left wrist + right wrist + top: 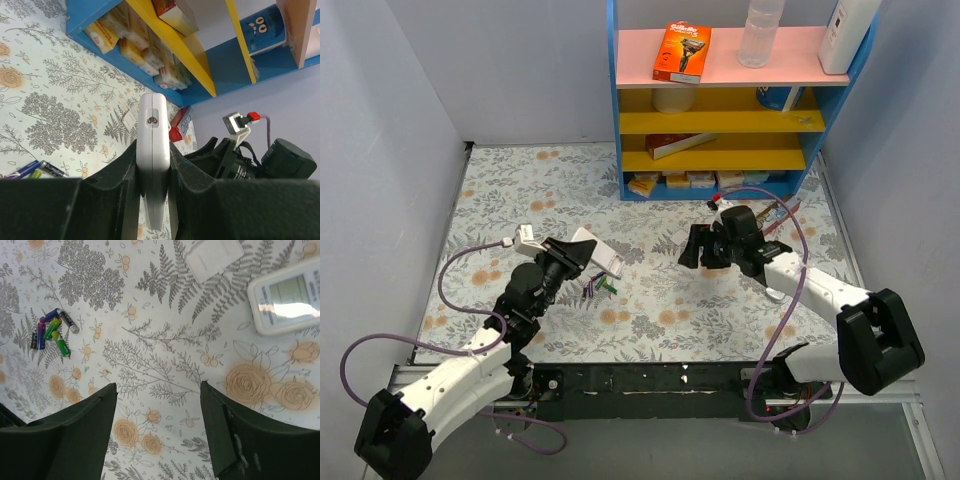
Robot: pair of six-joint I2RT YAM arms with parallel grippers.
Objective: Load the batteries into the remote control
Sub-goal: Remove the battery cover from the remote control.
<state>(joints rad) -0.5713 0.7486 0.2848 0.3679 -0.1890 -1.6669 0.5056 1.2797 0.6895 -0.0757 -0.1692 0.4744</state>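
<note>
Remote control sits clamped in the left gripper left of centre, batteries heaped just below, right gripper wide and empty at centre-right, and a clumsy pinch could scatter those cells.

Before you, a blue shelf unit stands on the floral cloth; an orange box and a clear bottle sit on its pink top.
</note>
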